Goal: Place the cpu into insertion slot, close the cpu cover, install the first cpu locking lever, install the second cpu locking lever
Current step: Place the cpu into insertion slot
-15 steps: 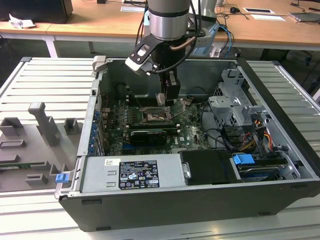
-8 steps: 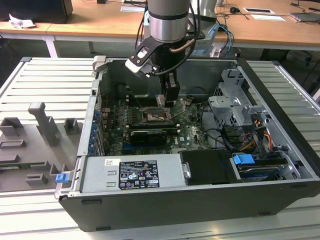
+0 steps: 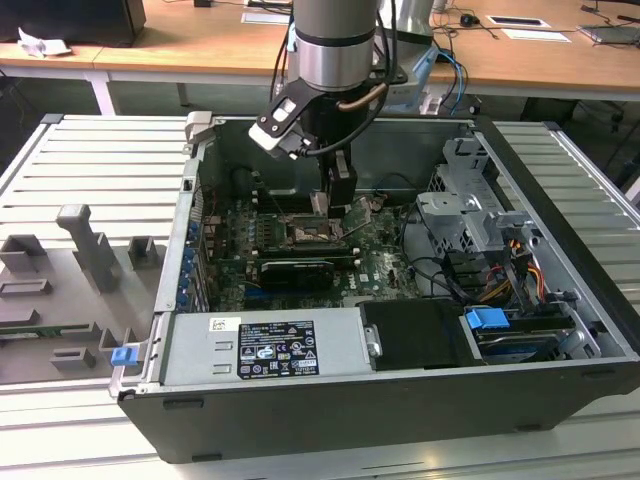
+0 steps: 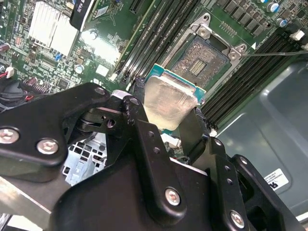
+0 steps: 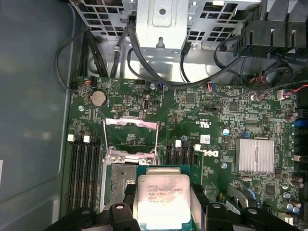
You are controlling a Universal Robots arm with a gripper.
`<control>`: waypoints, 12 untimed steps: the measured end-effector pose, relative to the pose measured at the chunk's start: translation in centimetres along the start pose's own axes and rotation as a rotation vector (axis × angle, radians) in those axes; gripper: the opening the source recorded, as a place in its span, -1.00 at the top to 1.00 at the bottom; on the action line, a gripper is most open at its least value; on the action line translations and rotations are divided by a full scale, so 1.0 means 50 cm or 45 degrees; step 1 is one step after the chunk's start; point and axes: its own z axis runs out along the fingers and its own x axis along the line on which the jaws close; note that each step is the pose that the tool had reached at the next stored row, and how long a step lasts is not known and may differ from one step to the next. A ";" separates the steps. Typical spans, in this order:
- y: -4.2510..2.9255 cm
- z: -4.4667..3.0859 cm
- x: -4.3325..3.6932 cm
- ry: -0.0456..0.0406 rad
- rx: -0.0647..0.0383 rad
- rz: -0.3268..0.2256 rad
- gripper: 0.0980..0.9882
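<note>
My gripper (image 4: 168,122) is shut on the cpu (image 4: 169,102), a flat square chip with a pale metal top on a green edge, held by its two sides between black fingers (image 4: 140,113). The chip hangs tilted just above and beside the insertion slot (image 4: 199,60), a square black socket in a silvery frame with nothing in it. In the first wrist view the cpu (image 5: 162,196) overlaps one side of the insertion slot (image 5: 119,185). The cpu cover (image 5: 131,126) stands flipped open beyond the socket. In the exterior view the gripper (image 3: 336,203) is low inside the case over the insertion slot (image 3: 305,236).
Long black memory slots (image 5: 84,171) flank the socket. A finned heatsink (image 5: 253,155) sits on the board. A metal drive cage (image 3: 470,215) with cables fills the exterior view's right, a power supply (image 3: 265,345) the front. Case walls (image 3: 190,200) surround the board.
</note>
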 end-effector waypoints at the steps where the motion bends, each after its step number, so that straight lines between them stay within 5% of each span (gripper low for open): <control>1: 0.000 0.002 0.000 0.000 0.000 0.005 0.04; 5: -0.001 0.012 0.000 -0.010 0.000 0.034 0.04; 12: -0.003 0.024 0.000 -0.010 0.000 0.034 0.04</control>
